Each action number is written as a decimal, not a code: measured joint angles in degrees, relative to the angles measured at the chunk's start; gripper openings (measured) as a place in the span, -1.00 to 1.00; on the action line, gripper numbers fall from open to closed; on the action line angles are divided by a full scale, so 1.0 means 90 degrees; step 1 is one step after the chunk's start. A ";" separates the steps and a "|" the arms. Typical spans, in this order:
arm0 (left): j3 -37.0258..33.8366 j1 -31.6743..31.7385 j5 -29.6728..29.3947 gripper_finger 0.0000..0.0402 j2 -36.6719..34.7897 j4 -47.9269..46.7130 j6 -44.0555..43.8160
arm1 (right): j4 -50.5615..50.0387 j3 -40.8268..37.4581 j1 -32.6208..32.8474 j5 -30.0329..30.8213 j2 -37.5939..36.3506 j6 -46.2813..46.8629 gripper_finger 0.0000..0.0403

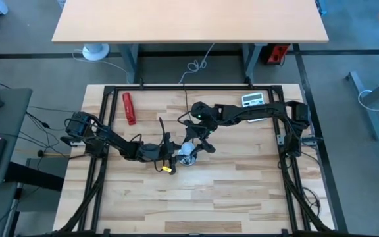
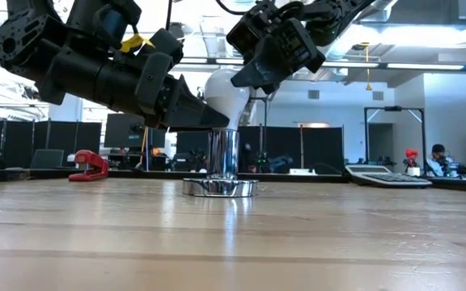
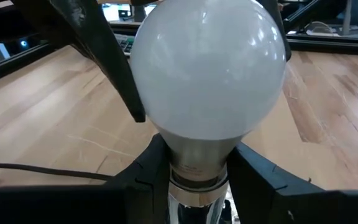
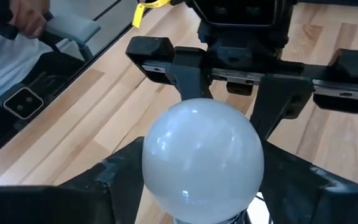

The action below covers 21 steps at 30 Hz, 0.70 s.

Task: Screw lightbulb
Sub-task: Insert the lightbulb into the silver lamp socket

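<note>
The white lightbulb (image 2: 228, 95) stands upright with its base in the shiny metal socket (image 2: 222, 155), whose round foot rests on the wooden table (image 2: 314, 234). My left gripper (image 1: 175, 153) reaches in level from the table's left and is shut at the bulb's neck. My right gripper (image 1: 196, 141) comes down slanting from the far right and is shut on the globe. In the left wrist view the bulb (image 3: 207, 65) fills the frame. The right wrist view shows its dome (image 4: 201, 155) from above. My left gripper pinches the bulb's narrow neck (image 3: 197, 163) between its two fingers (image 3: 146, 174), just above the socket's top. The fingers come in about level from the table's left. The bulb stands upright in the socket. My right gripper holds the bulb's round globe (image 4: 166, 163) between its two fingers (image 4: 114, 174), one on each side. It comes from above, slanting in from the table's far right. The bulb stays upright, its base in the socket.
A red stapler (image 1: 129, 107) lies at the far left of the table, a calculator (image 1: 252, 99) at the far right. The socket's black cord (image 1: 185, 105) runs toward the far edge. A person's hand (image 4: 27, 18) shows beyond the table.
</note>
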 joint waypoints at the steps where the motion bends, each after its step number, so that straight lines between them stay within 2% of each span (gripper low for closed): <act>1: -0.0002 0.0000 0.0000 -0.40 0.0000 -0.0002 0.0002 | -0.0002 0.0000 0.0019 0.0047 0.0000 0.0084 0.34; 7: -0.0012 -0.0047 0.0027 -0.40 -0.0252 -0.0243 0.0060 | -0.0126 0.0012 0.0198 0.0385 -0.0015 0.0422 0.33; 13: -0.0012 -0.0061 0.0085 -0.39 -0.0944 -0.1434 0.0014 | -0.0123 0.0029 0.0463 0.1188 -0.0022 0.0908 0.33; 21: -0.0019 -0.0061 -0.0129 -0.27 -0.1864 -0.3070 -0.0192 | -0.0164 0.0024 0.0883 0.2368 -0.0046 0.1797 0.32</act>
